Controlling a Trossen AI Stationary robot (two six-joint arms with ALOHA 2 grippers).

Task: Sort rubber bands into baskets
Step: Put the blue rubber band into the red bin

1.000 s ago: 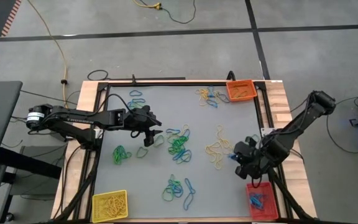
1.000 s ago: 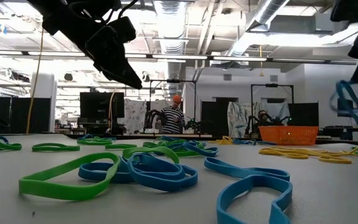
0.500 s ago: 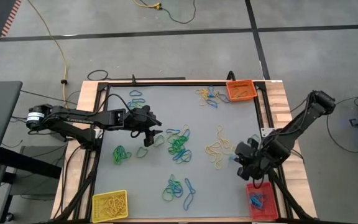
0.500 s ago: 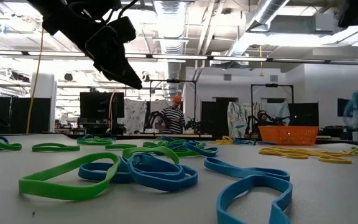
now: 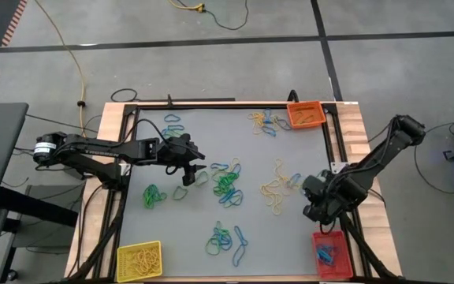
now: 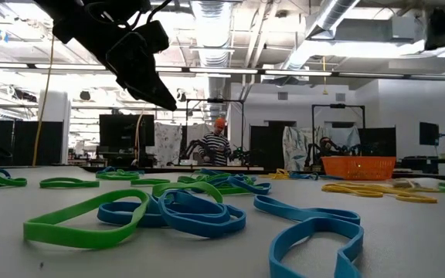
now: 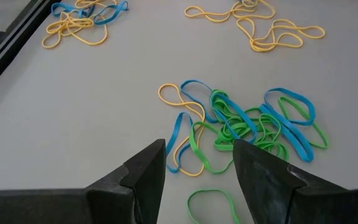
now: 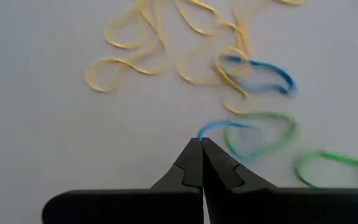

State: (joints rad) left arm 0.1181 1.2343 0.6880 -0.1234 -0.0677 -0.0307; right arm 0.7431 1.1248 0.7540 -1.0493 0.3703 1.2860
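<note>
Right gripper [image 8: 201,163] clenched, seemingly on a blue rubber band [image 8: 219,127], left gripper [image 7: 197,165] spread.

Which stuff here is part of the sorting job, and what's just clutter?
Job: rubber bands loose on the table; yellow basket, orange basket, red basket; left gripper, open over the middle pile; right gripper, shut near the red basket.

Clutter: yellow cable on the floor; a person in the room behind.

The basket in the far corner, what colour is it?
Orange. The basket shows best in the high view, at the table's far right corner.
</note>
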